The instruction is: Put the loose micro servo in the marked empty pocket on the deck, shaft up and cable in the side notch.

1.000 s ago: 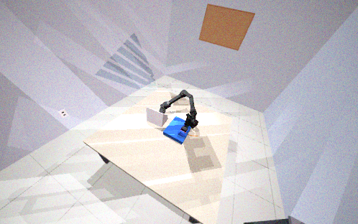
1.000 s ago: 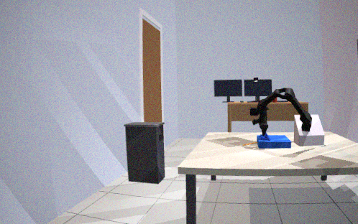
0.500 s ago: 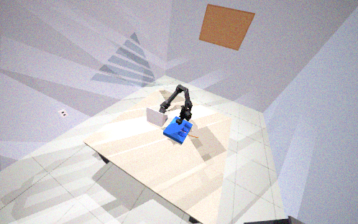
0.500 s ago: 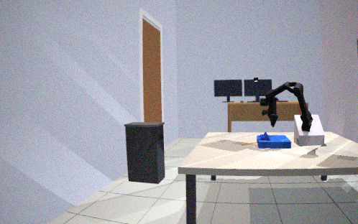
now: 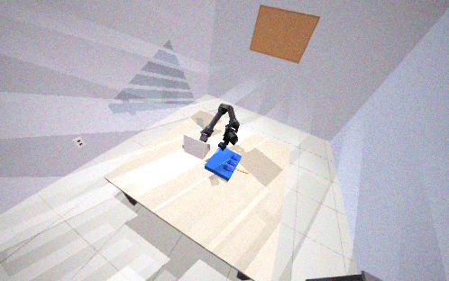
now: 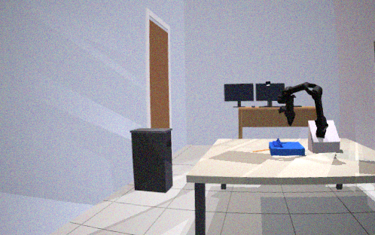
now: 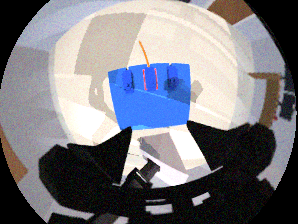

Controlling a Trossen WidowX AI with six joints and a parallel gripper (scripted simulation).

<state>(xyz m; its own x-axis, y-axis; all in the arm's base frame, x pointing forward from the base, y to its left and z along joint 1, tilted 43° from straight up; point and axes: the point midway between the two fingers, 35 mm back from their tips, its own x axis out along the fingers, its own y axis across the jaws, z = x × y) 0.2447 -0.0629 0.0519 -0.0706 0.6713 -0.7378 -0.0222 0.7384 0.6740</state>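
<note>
Two spread fingers are nearest to us in the wrist view, and our gripper point(image 5: 222, 146) point(image 6: 290, 123) point(image 7: 160, 125) is released, with nothing between them, raised above the near side of the blue deck point(image 5: 217, 163) point(image 6: 293, 149) point(image 7: 152, 112). Past that, the micro servo point(image 5: 231, 163) point(image 7: 150, 80) seems to be in the red-marked middle pocket, between two other servos; we cannot tell whether both ears lie flat or the shaft points straight up. Its orange cable point(image 5: 243, 171) point(image 6: 260, 151) point(image 7: 144, 52) leaves the deck's far edge at that pocket and runs out over the table point(image 5: 194, 203) point(image 6: 226, 171) point(image 7: 200, 40), though the fit in the notch is too small to judge. We would call this the withdrawal: keep the jaws wide, lift straight before swinging aside, and stay off the cable, since a snag could tip the servo. If an ear looks proud, we should press evenly on the body, off the shaft. Farthest back, the desk point(image 6: 278, 117) point(image 7: 272, 95) is no concern of ours.
</note>
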